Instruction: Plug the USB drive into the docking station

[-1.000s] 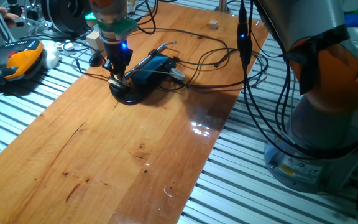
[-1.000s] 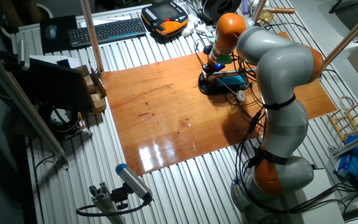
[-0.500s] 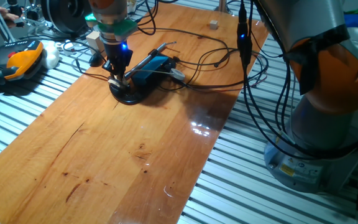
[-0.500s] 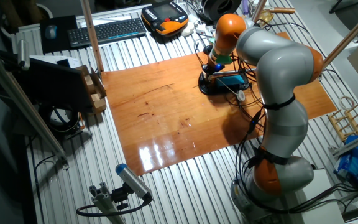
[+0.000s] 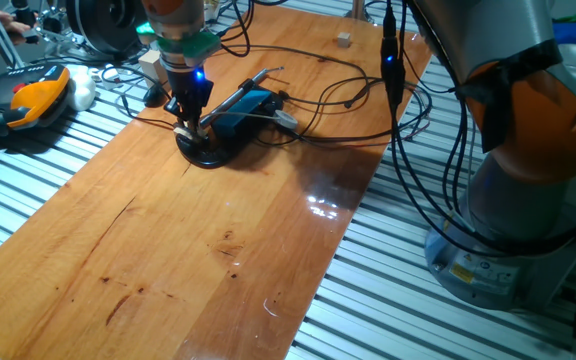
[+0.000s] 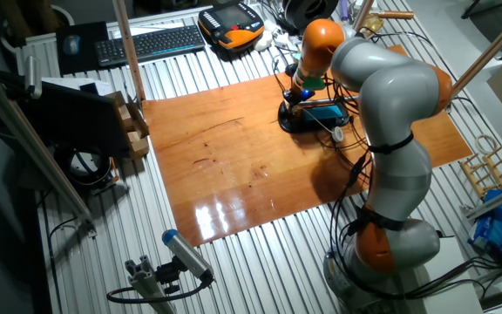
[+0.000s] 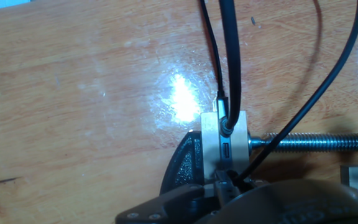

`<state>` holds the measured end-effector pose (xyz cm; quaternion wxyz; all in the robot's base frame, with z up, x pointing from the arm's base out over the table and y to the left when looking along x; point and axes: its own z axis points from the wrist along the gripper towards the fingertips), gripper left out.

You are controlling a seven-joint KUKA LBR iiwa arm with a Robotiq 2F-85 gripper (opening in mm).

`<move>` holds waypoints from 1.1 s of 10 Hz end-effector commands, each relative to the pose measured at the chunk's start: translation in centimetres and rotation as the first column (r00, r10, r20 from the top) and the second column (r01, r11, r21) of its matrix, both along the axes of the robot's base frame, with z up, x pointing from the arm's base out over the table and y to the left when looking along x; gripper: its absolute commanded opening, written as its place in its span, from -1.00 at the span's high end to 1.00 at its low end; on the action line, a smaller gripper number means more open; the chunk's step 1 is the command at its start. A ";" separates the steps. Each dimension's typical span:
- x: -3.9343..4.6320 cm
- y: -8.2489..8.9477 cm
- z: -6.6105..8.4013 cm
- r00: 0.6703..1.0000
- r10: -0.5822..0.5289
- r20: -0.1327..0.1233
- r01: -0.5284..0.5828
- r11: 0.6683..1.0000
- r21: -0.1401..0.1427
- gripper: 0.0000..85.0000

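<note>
The docking station (image 5: 244, 106) is a slim grey hub clamped in a bright-blue vise tilted on a black round base (image 5: 204, 152), with several thin cables attached; it also shows in the other fixed view (image 6: 326, 110). My gripper (image 5: 187, 127) stands upright at the station's near end, fingers closed on the plug of a black cable. In the hand view the station's pale end face (image 7: 226, 138) shows a small port slot, with black cables plugged in above it. The dark fingertips (image 7: 226, 185) sit just below that face, the plug between them barely visible.
An orange-and-black pendant (image 5: 30, 100) lies on the slatted bench at the left. Black cables (image 5: 338, 95) loop over the wooden board behind the station. A threaded rod (image 7: 319, 143) sticks out sideways from the mount. A keyboard (image 6: 151, 44) sits at the far edge.
</note>
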<state>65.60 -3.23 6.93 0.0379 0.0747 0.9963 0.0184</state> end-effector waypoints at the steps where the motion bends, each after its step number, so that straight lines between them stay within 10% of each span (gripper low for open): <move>1: 0.02 0.0 -0.1 1.000 0.000 0.000 0.000 1.000 0.001 1.00; 11: 0.01 0.0 -0.6 1.000 -0.001 0.003 0.001 1.000 0.003 1.00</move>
